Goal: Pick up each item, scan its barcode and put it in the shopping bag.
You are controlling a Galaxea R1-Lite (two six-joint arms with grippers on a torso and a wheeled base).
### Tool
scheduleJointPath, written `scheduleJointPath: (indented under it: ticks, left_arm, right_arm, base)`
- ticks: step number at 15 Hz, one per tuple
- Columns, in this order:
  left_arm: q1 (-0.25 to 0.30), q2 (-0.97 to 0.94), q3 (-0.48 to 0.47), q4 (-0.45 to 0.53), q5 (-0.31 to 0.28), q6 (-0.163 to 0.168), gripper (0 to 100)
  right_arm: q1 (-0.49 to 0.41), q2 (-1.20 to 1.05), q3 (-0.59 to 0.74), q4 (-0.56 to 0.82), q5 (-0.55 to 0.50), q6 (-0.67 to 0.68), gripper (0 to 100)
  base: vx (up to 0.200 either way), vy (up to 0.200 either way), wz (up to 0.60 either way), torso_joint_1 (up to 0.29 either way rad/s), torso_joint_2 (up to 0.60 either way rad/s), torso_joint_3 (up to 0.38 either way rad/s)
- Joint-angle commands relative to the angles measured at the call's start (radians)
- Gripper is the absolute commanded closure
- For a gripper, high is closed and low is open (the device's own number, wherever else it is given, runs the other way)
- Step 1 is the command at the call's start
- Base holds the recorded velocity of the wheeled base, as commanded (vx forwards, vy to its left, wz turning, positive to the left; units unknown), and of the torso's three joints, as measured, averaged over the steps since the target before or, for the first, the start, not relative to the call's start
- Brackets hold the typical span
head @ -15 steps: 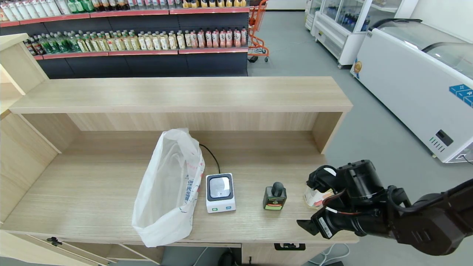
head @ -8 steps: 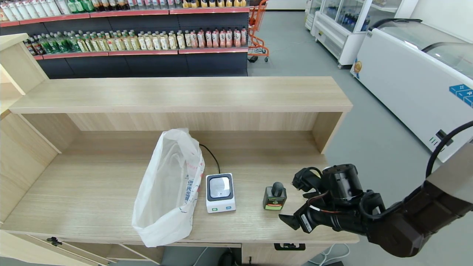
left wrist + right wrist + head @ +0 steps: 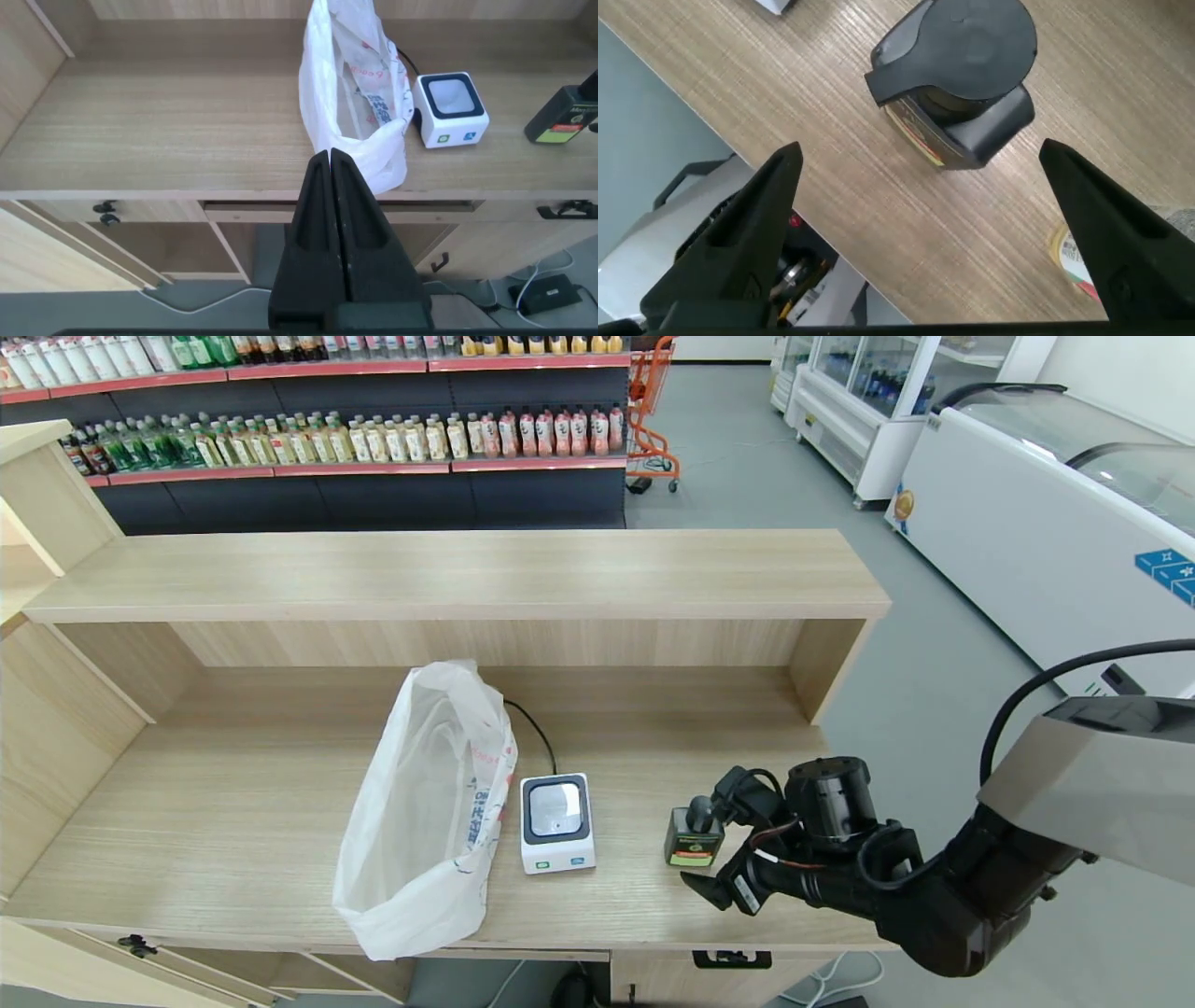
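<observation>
A small dark bottle with a black cap and a green label stands on the wooden counter, right of the white barcode scanner. My right gripper is open just right of the bottle, one finger on either side of it, not touching. From the right wrist, the bottle sits just beyond the spread fingertips of that gripper. The white shopping bag lies open left of the scanner. My left gripper is shut and empty, in front of the counter edge.
A raised back shelf and side walls enclose the counter. A black cable runs from the scanner behind the bag. A yellow and red label of another item peeks beside the right fingers. Bare wood lies left of the bag.
My right arm has swung left along the counter's front, from beside the pale item at the right end up to the dark bottle. That item is now hidden behind the arm.
</observation>
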Motion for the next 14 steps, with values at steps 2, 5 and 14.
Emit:
scheduleJointPath:
  ticks: [2,5,14]
  left_arm:
    - [0.0,0.0,0.0,-0.001,0.0,0.0,100]
    - [0.0,0.002,0.0,-0.001,0.0,0.0,100]
    - [0.0,0.002,0.0,-0.001,0.0,0.0,100]
  right_arm:
    - [0.001,0.058,-0.047,-0.014,0.005,-0.002,0]
    - [0.003,0.098,-0.092,-0.037,0.005,-0.002,0]
    - [0.004,0.242,-0.231,-0.081,0.005,-0.034,0]
  base:
    - [0.0,0.0,0.0,0.0,0.0,0.0]
    - [0.0,0.0,0.0,0.0,0.0,0.0]
    - [0.0,0.0,0.0,0.0,0.0,0.0]
